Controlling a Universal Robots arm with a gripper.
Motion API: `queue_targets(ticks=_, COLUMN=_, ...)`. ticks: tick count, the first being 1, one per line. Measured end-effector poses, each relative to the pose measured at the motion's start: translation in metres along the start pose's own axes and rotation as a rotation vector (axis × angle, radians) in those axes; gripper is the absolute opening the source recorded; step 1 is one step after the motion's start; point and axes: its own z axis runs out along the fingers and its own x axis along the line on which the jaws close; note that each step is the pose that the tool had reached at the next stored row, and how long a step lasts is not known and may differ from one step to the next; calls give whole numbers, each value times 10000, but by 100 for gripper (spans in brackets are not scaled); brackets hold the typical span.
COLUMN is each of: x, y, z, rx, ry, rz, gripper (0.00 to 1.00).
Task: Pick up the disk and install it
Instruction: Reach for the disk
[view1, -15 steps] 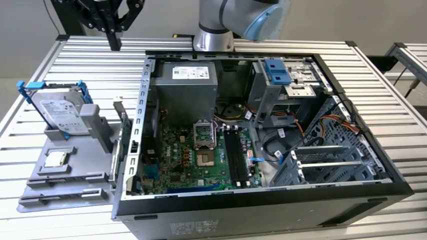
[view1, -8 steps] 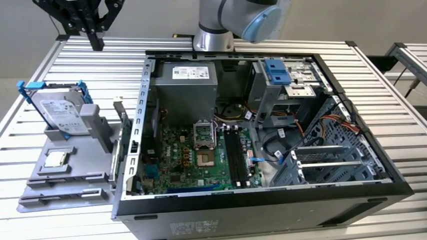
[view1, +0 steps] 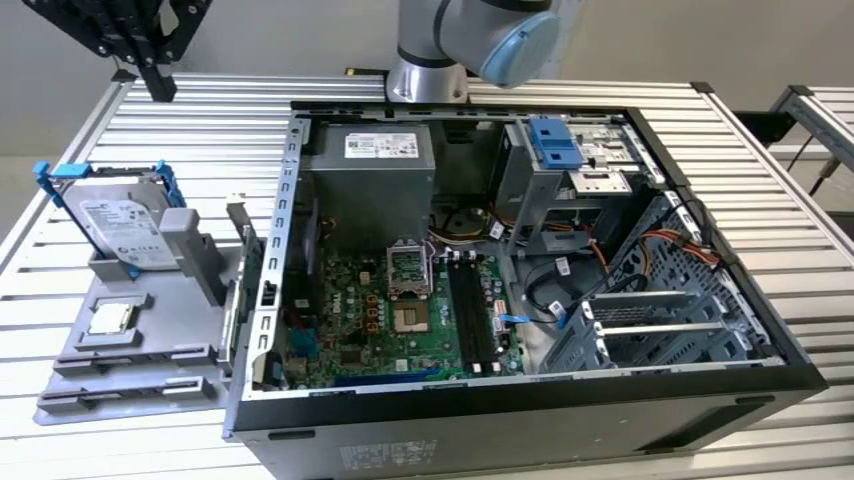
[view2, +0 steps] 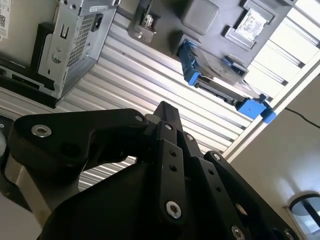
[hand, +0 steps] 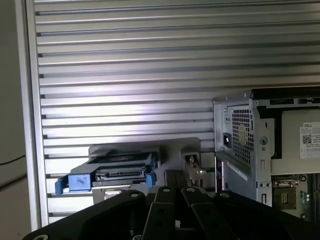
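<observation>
The disk (view1: 127, 232) is a silver drive with a white label in a blue rail frame. It stands on edge in a grey holder (view1: 160, 345) at the exterior view's left, beside the open computer case (view1: 534, 300). My black gripper (view1: 162, 90) hangs above the slatted table behind the disk, well clear of it, fingers together and holding nothing. In the second wrist view the gripper (view2: 165, 107) points toward the disk (view2: 225, 82). In the first wrist view the disk (hand: 117, 172) lies just beyond the gripper (hand: 175, 175).
A small square processor chip (view1: 111, 318) lies on the grey holder in front of the disk. Inside the case sit a grey power-supply box (view1: 374, 165), the motherboard (view1: 387, 310) and a drive bay with a blue caddy (view1: 554, 145). The arm's base (view1: 467, 45) stands behind the case.
</observation>
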Motion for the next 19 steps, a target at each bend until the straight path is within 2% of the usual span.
queue_targets(ticks=2, x=35, y=-2, z=1, rx=-1, ry=-2, rz=-1, gripper=0)
queue_targets(ticks=8, x=52, y=-3, z=0, rx=0, ry=0, rz=-1, gripper=0)
queue_targets(ticks=19, x=346, y=-19, z=-2, rx=-3, ry=-1, rz=-2, gripper=0)
